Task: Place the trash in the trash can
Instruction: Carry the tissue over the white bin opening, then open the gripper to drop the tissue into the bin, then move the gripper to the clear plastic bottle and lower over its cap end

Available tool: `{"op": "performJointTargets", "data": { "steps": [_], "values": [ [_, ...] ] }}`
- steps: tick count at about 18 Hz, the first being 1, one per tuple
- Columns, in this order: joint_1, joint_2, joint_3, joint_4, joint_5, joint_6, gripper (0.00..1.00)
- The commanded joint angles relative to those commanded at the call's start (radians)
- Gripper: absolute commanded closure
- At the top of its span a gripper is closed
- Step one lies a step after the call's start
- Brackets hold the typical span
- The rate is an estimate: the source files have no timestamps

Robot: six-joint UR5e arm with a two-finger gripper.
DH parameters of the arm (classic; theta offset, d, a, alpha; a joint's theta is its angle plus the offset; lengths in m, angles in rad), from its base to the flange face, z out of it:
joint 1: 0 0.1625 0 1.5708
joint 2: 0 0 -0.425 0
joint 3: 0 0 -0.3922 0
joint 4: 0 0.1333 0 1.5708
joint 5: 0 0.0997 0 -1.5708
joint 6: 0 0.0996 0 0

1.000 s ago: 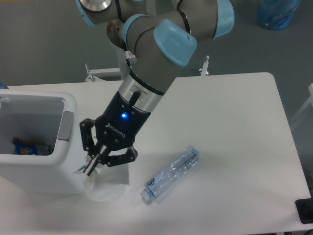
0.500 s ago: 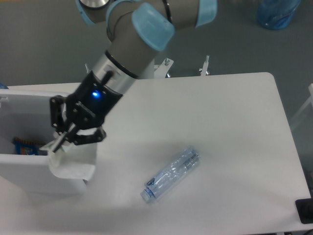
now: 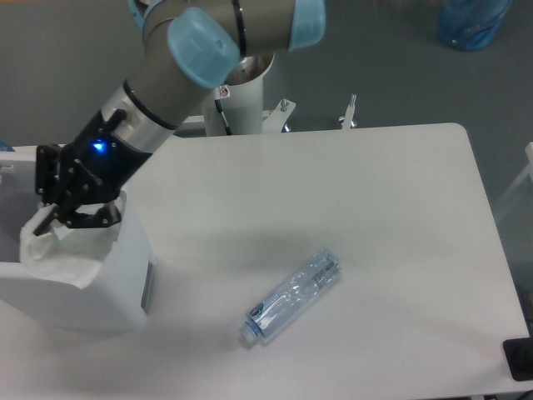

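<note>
Gripper [image 3: 52, 218] jaws clamped on crumpled white paper napkin [image 3: 62, 250], hanging over white rectangular plastic bin [image 3: 125, 283]. I'd centre over opening before release. Crushed clear plastic bottle [image 3: 293, 293] remains on white bench [image 3: 375, 208].

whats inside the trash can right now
Over the trash can opening hangs the white napkin, pinched by the gripper. The napkin and arm cover most of the interior, so anything lying at the bottom cannot be seen. The bottle lies outside, on the table.
</note>
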Motion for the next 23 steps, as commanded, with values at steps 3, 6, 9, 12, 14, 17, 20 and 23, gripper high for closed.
{"op": "performJointTargets", "data": {
  "steps": [3,6,9,12,14,17,20,23],
  "values": [
    [-0.011,0.0,0.0,0.002,-0.005,0.027,0.18],
    [-0.012,0.0,0.0,0.002,-0.008,0.032,0.17],
    [-0.006,-0.002,0.003,0.0,-0.008,0.034,0.16],
    [0.02,-0.002,0.009,0.0,-0.008,0.035,0.16],
    [0.055,-0.006,0.02,0.002,-0.008,0.037,0.13],
    [0.107,-0.041,0.057,0.011,0.005,0.046,0.05],
    [0.17,-0.069,0.09,0.018,0.021,0.055,0.01],
    [0.201,-0.097,0.112,0.017,0.176,0.116,0.0]
  ]
}}
